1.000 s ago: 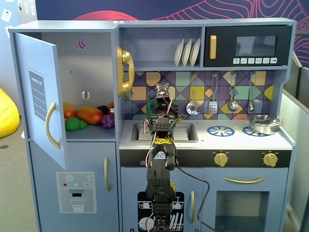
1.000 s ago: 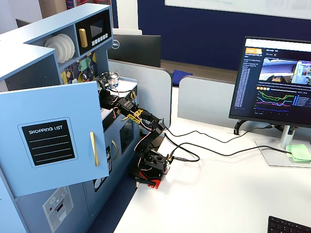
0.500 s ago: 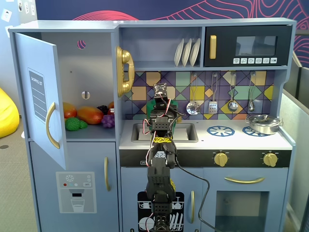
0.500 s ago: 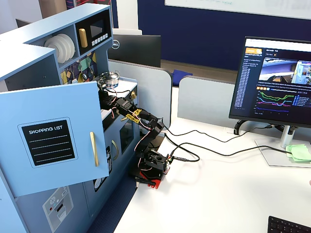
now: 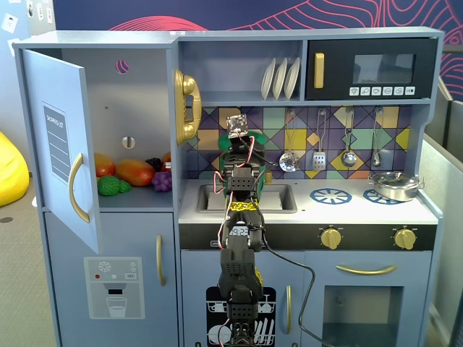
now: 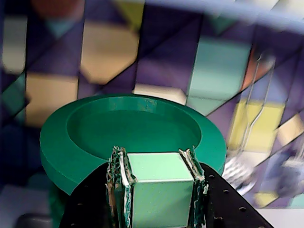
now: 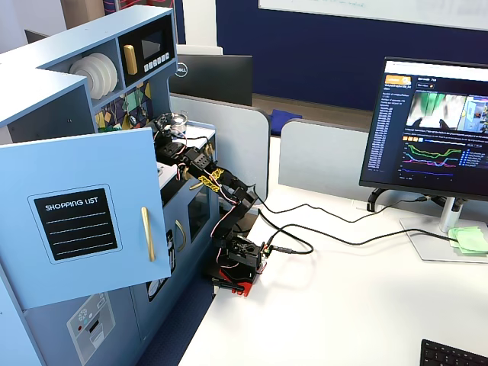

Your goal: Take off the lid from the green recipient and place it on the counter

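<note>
Wrist view: we see the fingers [image 6: 124,178] clamped on either side of the raised knob [image 6: 159,183] of the lid [image 6: 95,137], whose disc spreads flat on the far side. The lid appears lifted, with the green recipient [image 6: 57,206] just below at left; we judge the counter [image 5: 318,210] lies lower, to the right in a fixed view.

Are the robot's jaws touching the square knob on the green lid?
Touching. In the wrist view the gripper has a jaw pressed flat against each side of the lid's knob, with no gap showing.
</note>
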`<action>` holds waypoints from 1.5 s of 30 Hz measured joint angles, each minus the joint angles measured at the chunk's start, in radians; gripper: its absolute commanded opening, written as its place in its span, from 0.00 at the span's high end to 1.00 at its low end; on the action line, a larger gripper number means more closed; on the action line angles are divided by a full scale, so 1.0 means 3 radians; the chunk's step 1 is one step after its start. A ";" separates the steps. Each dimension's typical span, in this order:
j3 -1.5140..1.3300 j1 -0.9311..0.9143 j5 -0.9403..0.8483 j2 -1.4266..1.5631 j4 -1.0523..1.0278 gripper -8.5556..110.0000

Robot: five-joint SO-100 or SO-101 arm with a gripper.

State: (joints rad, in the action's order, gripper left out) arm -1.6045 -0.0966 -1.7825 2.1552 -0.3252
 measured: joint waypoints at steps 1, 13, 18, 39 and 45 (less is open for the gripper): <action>0.0015 -0.0097 0.0000 0.0000 -0.0031 0.93; -0.0302 -0.1534 0.0061 0.0010 0.0164 0.93; -0.0747 -0.1606 0.0061 -0.0245 0.0757 0.93; -0.1411 -0.1682 0.0225 -0.0823 0.1539 0.74; -0.1478 -0.1657 0.0297 0.0153 0.0435 0.70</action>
State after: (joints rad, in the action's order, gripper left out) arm -2.0479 -0.5937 -1.6935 2.2013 -0.1948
